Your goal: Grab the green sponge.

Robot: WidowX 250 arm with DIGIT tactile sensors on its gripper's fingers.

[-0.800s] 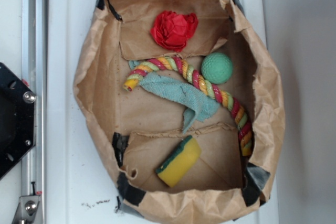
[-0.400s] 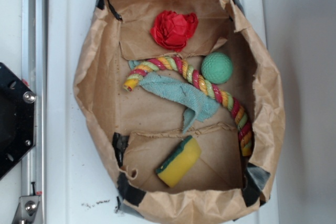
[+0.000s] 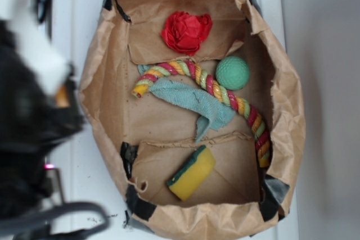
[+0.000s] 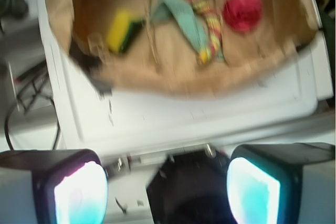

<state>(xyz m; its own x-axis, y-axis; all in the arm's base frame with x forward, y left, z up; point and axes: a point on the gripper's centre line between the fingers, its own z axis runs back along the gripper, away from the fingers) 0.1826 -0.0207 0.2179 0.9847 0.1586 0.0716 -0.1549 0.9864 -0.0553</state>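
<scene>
Exterior view: the green sponge (image 3: 192,173) lay in the near compartment of the brown paper bag (image 3: 101,99), tilted, yellow face up, dark green layer along its upper-left edge. One sponge, one green ball (image 3: 232,72), one teal cloth (image 3: 194,102), one striped rope (image 3: 225,94) and one red crumpled item (image 3: 187,31) were counted. The arm (image 3: 31,111) appeared blurred at the left, outside the bag, well apart from the sponge.

Wrist view: the gripper (image 4: 167,192) stood wide apart and held nothing. The sponge (image 4: 124,30) showed far ahead, inside the bag.

Risk: a descent over the bag wall could snag or fold the paper. The ball's similar colour could mislead targeting.
</scene>
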